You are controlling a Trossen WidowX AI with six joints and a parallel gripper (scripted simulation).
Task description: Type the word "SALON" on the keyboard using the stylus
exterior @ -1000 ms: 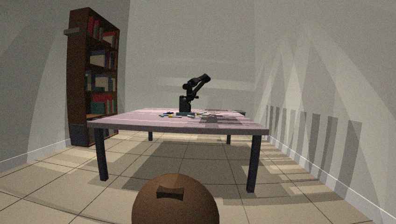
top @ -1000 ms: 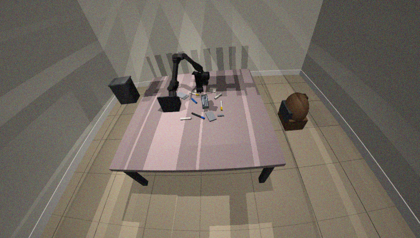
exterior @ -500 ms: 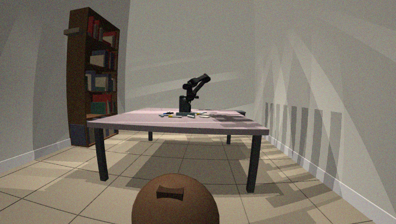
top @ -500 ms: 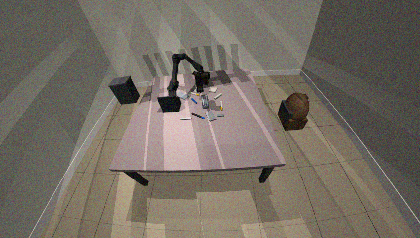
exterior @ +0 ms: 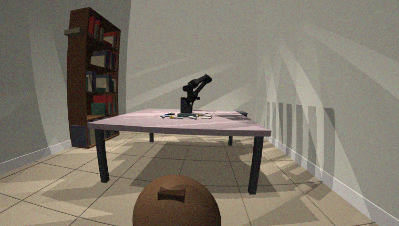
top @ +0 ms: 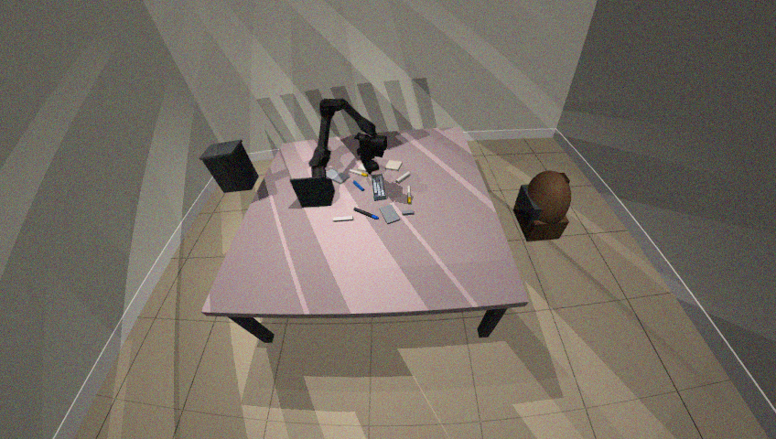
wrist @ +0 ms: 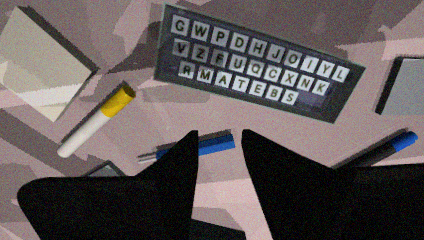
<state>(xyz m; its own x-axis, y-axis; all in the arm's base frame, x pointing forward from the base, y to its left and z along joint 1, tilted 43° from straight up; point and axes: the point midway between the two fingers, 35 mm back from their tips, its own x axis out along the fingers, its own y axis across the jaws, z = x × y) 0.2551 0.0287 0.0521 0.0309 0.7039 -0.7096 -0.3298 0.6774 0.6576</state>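
Two fingers of my tool (top: 371, 167) (exterior: 192, 109) (wrist: 220, 132) stand parted around nothing; the blue stylus (top: 358, 185) (wrist: 216, 144), probably light, stiff and smooth, is best pinched squarely at mid-barrel.

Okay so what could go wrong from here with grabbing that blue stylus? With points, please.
The gripper (top: 371, 169) (wrist: 220, 136) is open, but the blue stylus (top: 359, 186) (wrist: 216, 144) lies slantwise across the gap, so closing might twist or drop it. The keyboard (top: 375, 198) (wrist: 332, 112) sits close by, so a fingertip could bump it.
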